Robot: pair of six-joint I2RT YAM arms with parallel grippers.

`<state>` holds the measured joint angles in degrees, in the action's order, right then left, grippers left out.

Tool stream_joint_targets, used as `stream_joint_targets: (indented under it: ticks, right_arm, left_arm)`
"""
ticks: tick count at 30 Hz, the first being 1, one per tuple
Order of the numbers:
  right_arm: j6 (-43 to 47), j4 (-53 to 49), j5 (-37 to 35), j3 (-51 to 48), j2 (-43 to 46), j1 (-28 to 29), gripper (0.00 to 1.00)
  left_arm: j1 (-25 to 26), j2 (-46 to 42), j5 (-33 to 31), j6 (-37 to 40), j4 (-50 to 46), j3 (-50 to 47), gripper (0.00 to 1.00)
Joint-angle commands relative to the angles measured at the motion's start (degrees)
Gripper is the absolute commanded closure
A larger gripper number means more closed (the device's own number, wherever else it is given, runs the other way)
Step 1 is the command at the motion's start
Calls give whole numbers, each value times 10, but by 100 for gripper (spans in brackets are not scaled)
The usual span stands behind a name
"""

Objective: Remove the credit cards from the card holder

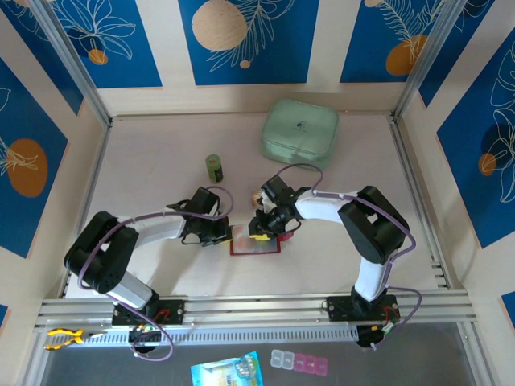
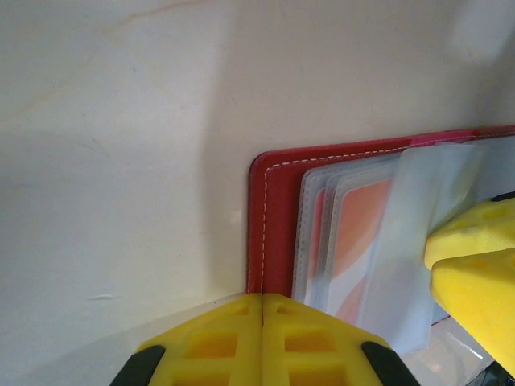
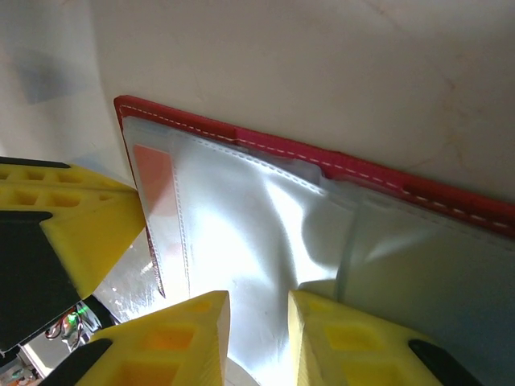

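The left end effector [image 2: 261,334] is seen with its fingers together at the bottom of its frame, set against the corner of the red card holder [image 2: 273,217], which appears to be pinned to the surface [image 2: 121,161]. The right end effector [image 3: 257,334] is held slightly apart at the bottom of its view, a lifted clear pocket [image 3: 265,233] lying across the gap without being visibly clamped. Pocket-opening is judged to be in hand. The orange credit cards [image 3: 153,173] are seen sleeved at left of that frame, so a pinch on one exposed card edge is called for next.
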<state>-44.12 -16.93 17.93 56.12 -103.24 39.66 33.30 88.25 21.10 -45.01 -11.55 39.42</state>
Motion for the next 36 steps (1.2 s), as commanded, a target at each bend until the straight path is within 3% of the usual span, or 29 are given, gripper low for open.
stream_joint_targets:
  ticks: [1, 11, 21, 36]
  right_arm:
    - [17, 0, 23, -14, 16, -5, 73]
    - [30, 13, 41, -26, 16, -14, 75]
    - [38, 54, 72, -52, 22, -24, 75]
    - [39, 116, 104, -86, 22, -32, 76]
  left_arm:
    - [4, -17, -9, 2, -19, 19, 99]
    - [12, -46, 14, -23, -6, 28, 88]
    - [34, -22, 33, -55, 41, 20, 80]
    - [45, 13, 46, -69, 73, 8, 78]
